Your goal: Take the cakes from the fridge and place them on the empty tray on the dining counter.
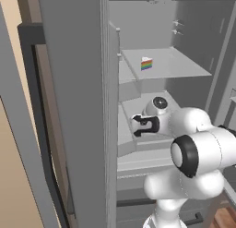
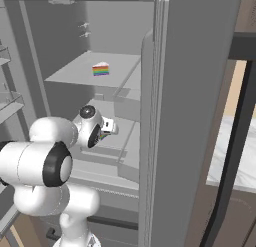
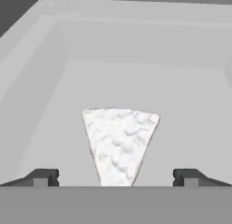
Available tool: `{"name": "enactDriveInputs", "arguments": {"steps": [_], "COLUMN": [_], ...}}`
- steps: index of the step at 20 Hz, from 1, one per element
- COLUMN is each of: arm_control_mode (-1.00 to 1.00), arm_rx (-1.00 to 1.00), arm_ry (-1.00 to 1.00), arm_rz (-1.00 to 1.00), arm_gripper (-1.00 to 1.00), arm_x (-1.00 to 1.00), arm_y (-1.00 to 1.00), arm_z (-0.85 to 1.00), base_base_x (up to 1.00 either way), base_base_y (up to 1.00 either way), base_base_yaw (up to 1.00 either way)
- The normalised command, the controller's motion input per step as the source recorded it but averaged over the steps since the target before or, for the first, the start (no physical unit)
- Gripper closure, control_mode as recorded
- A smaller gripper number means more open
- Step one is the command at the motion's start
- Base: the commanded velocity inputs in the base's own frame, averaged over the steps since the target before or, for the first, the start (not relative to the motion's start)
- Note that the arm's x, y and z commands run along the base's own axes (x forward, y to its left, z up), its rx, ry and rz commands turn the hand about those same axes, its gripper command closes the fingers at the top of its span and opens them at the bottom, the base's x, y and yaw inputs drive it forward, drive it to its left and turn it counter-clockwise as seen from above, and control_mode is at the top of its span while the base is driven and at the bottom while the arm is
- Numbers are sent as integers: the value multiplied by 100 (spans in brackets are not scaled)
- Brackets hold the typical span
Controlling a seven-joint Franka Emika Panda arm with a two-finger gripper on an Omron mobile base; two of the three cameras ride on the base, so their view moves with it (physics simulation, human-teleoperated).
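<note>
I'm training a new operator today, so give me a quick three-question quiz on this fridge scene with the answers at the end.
1. True or false: the tool is closed on a cake.
2. Where does the rainbow cake sit: A) the upper shelf, B) a bottom drawer, C) a door bin?
3. In the hand view, what lies between the fingertips?

Key
1. False; its jaws stand open on either side of the slice.
2. A.
3. The white frosted top of a second cake slice, seen from above on a lower shelf.
</note>
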Motion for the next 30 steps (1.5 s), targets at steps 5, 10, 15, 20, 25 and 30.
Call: {"name": "enactDriveInputs", "arguments": {"steps": [5,10,15,20,25,30], "arm_control_mode": [-100,-100,-100,-100,-100,-100], "arm_rx": [0,0,0,0,0,3], "arm_ry": [0,0,1,0,-16,-42], "arm_rz": [0,0,0,0,0,0], "arm_gripper": [-100,100,100,100,100,100], "arm_x": [26,44,33,18,-17,-64], "arm_y": [0,0,0,0,0,-10], "arm_z": [-26,-37,-41,-34,-24,-3], "base_base_x": [0,0,0,0,0,0], "base_base_y": [0,0,0,0,0,0], "base_base_yaw": [0,0,0,0,0,0]}}
